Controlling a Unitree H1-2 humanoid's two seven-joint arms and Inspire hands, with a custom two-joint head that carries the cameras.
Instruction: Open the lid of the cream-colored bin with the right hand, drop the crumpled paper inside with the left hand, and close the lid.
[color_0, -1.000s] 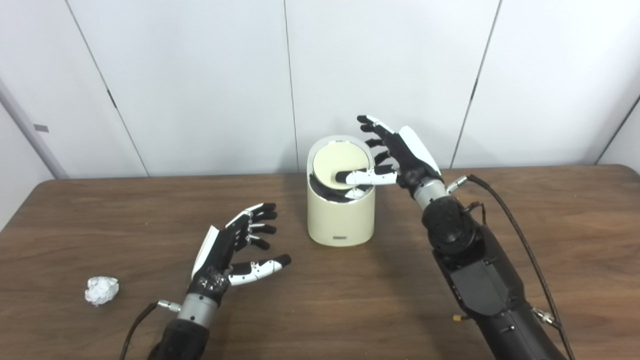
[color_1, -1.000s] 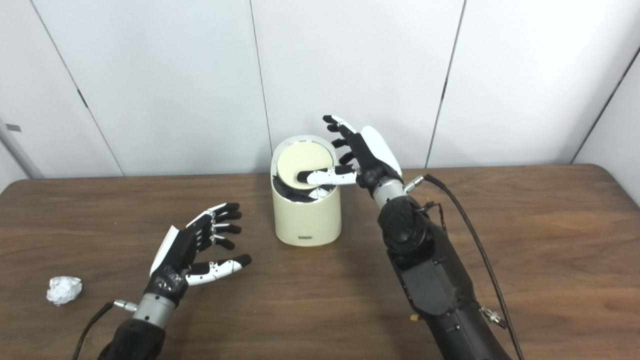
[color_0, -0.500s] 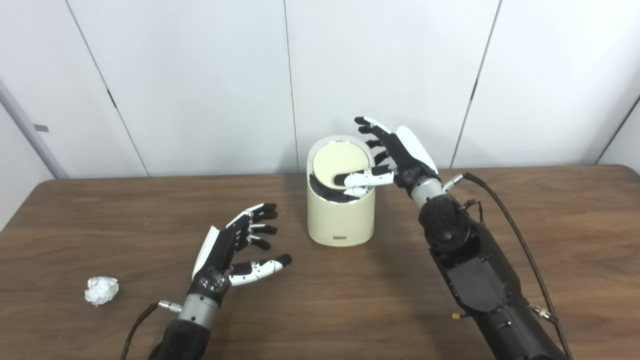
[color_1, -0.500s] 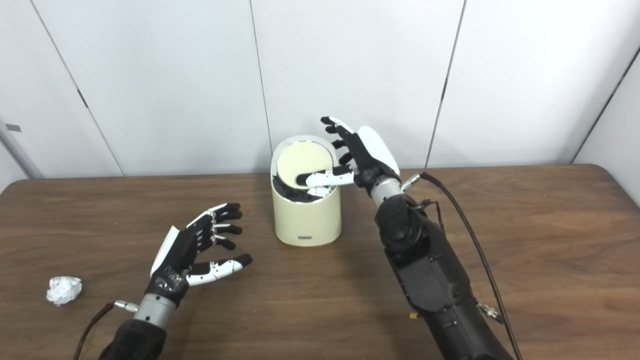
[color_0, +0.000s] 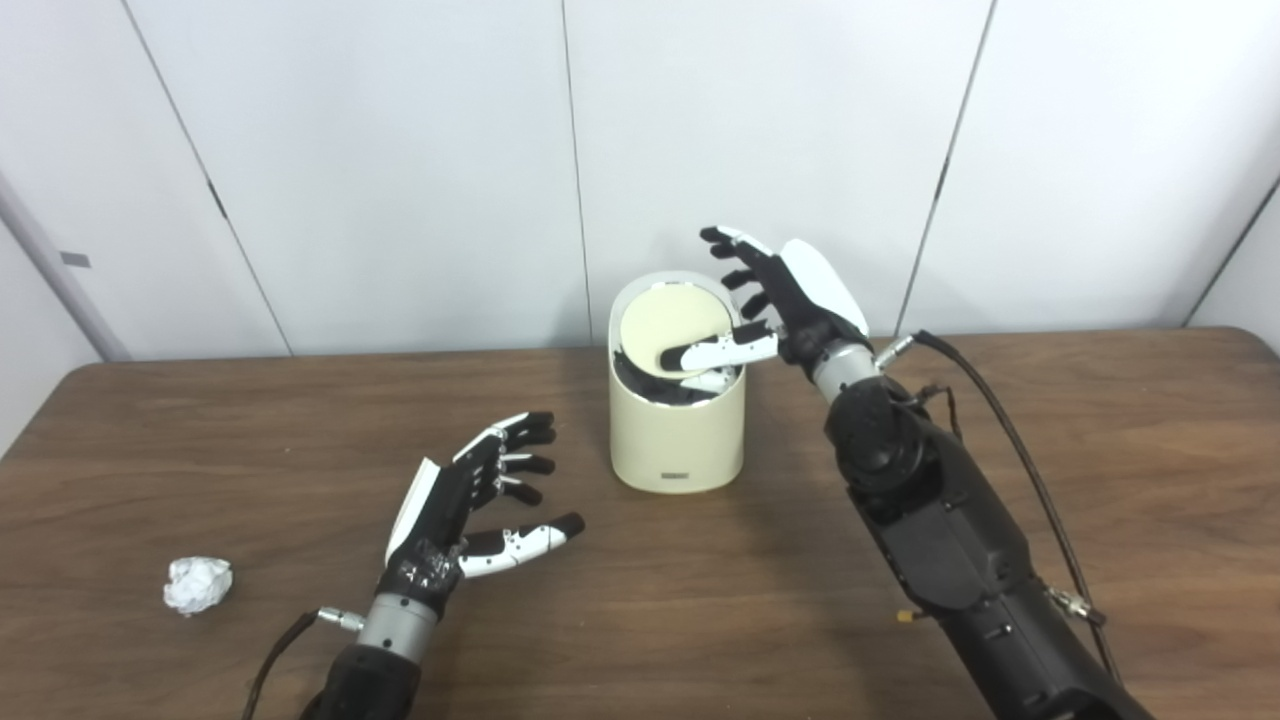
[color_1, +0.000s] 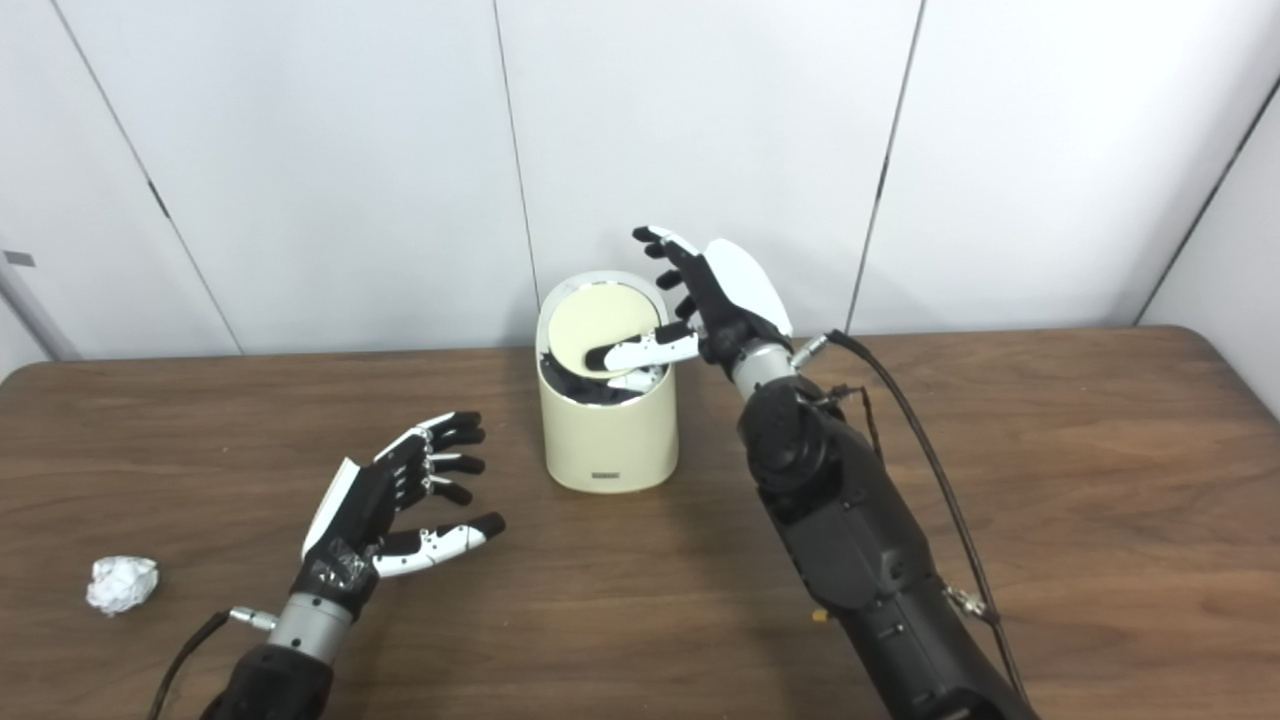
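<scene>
Since a second ago the right hand (color_0: 790, 300) has edged a little further left over the bin (color_0: 679, 440), its thumb now reaching deeper across the lid (color_0: 672, 322); the whole view has also shifted slightly, so the bin's small displacement in the picture is the camera's. The bin is a cream-colored cylinder standing upright near the far middle of the wooden table (color_0: 1150, 450), with a small label low on its front. Its round lid is tilted up toward the back, leaving a dark gap at the front rim; what lies inside cannot be made out. The right hand is spread wide, fingers raised behind the lid, holding nothing. The left hand (color_0: 455, 510) hovers open, fingers apart, unchanged. The crumpled paper (color_0: 197, 584), a small white ball, lies at the table's near left, well apart from the left hand.
</scene>
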